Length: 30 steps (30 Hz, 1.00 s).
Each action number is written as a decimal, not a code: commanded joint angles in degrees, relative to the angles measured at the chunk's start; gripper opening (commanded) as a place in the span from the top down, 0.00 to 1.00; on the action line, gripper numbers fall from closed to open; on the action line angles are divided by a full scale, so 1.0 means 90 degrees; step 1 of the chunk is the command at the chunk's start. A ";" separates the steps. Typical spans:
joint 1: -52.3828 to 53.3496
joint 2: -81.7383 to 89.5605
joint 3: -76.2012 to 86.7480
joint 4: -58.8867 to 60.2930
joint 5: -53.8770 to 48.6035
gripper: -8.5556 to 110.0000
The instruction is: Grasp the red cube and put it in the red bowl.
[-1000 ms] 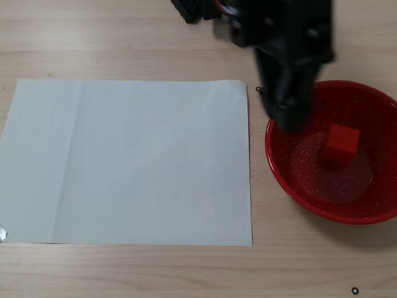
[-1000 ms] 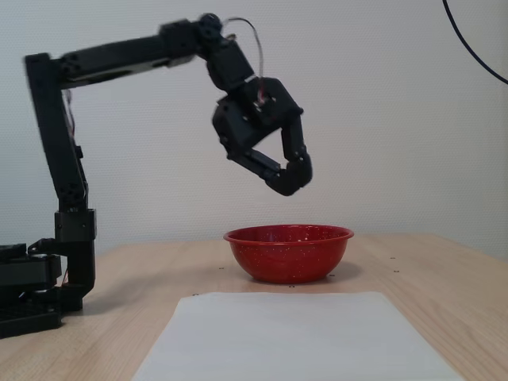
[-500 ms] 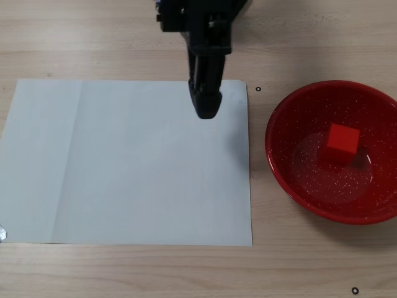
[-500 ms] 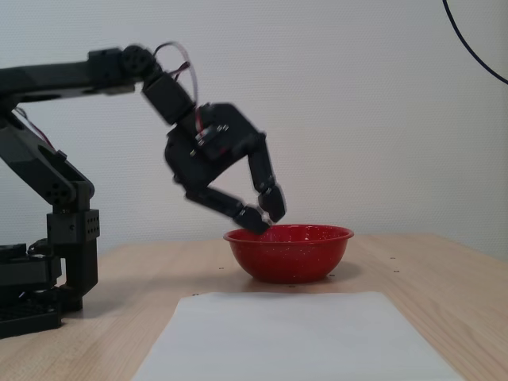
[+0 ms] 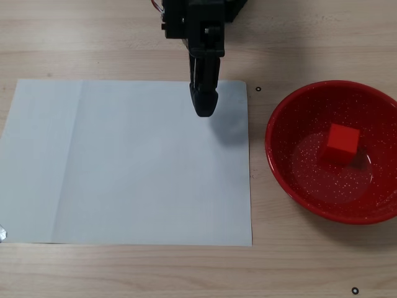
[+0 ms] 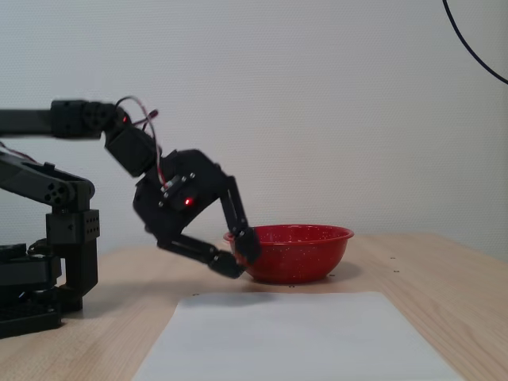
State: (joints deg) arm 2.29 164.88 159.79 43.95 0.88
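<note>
The red cube (image 5: 342, 143) lies inside the red bowl (image 5: 276, 164) at the right in a fixed view from above, a little right of the bowl's centre. Seen from the side in the other fixed view, the red bowl (image 6: 290, 255) hides the cube behind its wall. My gripper (image 5: 205, 109) hangs over the top right part of the white paper, well left of the bowl. From the side, the gripper (image 6: 240, 260) is low, just left of the bowl, its fingertips together and nothing between them.
A white paper sheet (image 5: 124, 161) covers most of the wooden table left of the bowl. The arm's base (image 6: 40, 294) stands at the far left in the side view. Small black marks (image 5: 258, 89) dot the table.
The gripper swung from above the bowl's left rim to over the paper, then dropped lower and drew back toward the base. The cube and bowl stayed still.
</note>
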 commanded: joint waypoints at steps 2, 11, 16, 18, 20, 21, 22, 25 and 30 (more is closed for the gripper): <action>0.0059 0.0664 0.0059 -0.0371 -0.0127 0.93; -0.0029 0.1904 0.1738 -0.1221 -0.0254 0.93; 0.0078 0.2324 0.2002 -0.0898 -0.0381 0.93; 0.0166 0.2451 0.2002 -0.0732 -0.0449 0.93; 0.0244 0.2539 0.2002 -0.0518 -0.0527 0.93; 0.0273 0.2539 0.2002 -0.0400 -0.0518 0.93; 0.0283 0.2539 0.2002 -0.0273 -0.0518 0.93; 0.0293 0.2539 0.2002 0.0156 -0.0547 0.93; 0.0293 0.2539 0.2002 0.0557 -0.0479 0.93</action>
State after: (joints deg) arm 4.66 186.42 177.54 48.60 -3.16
